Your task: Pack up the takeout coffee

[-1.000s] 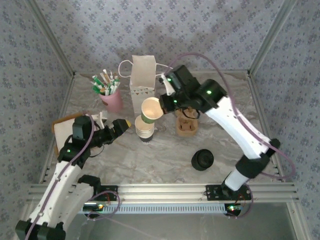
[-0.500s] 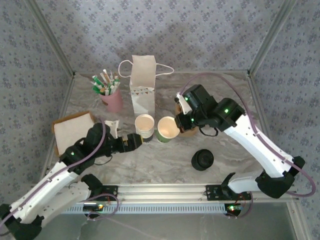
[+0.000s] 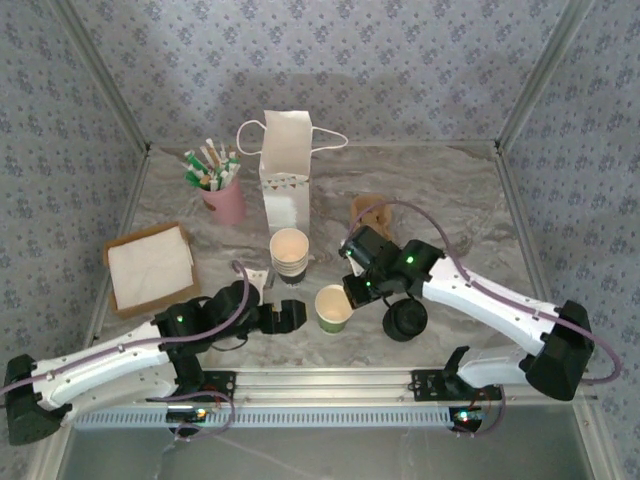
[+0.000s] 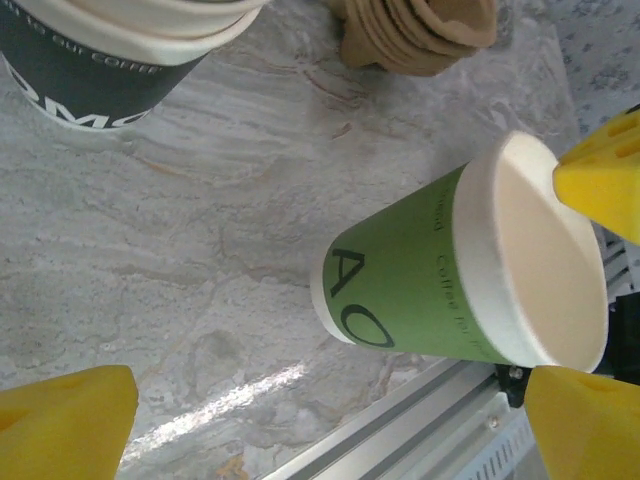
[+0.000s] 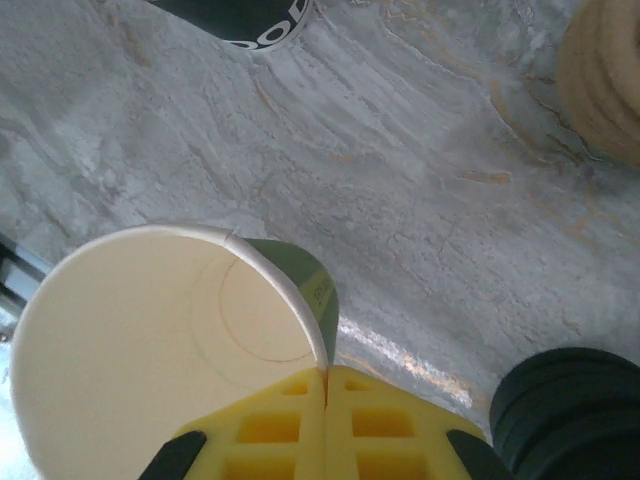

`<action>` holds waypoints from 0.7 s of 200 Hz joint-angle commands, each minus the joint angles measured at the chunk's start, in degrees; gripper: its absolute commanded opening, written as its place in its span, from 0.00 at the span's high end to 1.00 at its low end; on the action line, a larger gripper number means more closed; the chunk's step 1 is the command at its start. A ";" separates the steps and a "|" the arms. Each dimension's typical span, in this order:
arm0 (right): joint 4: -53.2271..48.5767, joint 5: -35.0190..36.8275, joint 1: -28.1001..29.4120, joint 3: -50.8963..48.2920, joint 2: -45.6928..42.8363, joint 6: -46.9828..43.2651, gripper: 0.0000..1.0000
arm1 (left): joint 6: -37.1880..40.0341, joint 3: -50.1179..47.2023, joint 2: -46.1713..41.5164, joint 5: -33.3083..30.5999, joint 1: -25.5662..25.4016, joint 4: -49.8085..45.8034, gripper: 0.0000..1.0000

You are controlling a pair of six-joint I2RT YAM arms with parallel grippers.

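The takeout coffee is a green paper cup point(image 3: 333, 308) with a cream inside and no lid on it. It is near the table's front edge. My right gripper point(image 3: 352, 293) is shut on the cup's rim point(image 5: 290, 290), one finger inside and one outside. The cup point(image 4: 440, 275) lies just right of my left gripper point(image 3: 290, 315), whose yellow fingers point(image 4: 60, 420) stand wide open with only bare marble between them. The cup's base is at or just above the marble; I cannot tell which.
A stack of dark cups point(image 3: 289, 252) stands behind the green cup. A pile of black lids point(image 3: 405, 320) lies to its right. Brown cup sleeves point(image 3: 372, 212), a white paper bag point(image 3: 285, 170), a pink cup of sachets point(image 3: 220, 195) and a napkin box point(image 3: 150, 265) lie further back.
My right gripper carried the green cup from above the stack down and forward to the table's front. My left arm swung right and forward toward it, jaws staying open.
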 commanded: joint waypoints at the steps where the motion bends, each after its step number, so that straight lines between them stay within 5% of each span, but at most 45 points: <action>1: 5.81 3.13 0.95 -2.46 1.44 3.68 1.00 | -2.03 -0.26 -0.22 -4.19 -0.83 4.27 0.01; 71: 10.37 5.17 3.28 -4.00 5.62 6.02 1.00 | -2.73 -1.81 0.65 -4.09 -0.93 7.21 0.01; 140: 8.02 7.31 4.43 -2.39 5.69 6.22 0.74 | -1.94 0.51 3.51 -4.27 -1.68 6.17 0.01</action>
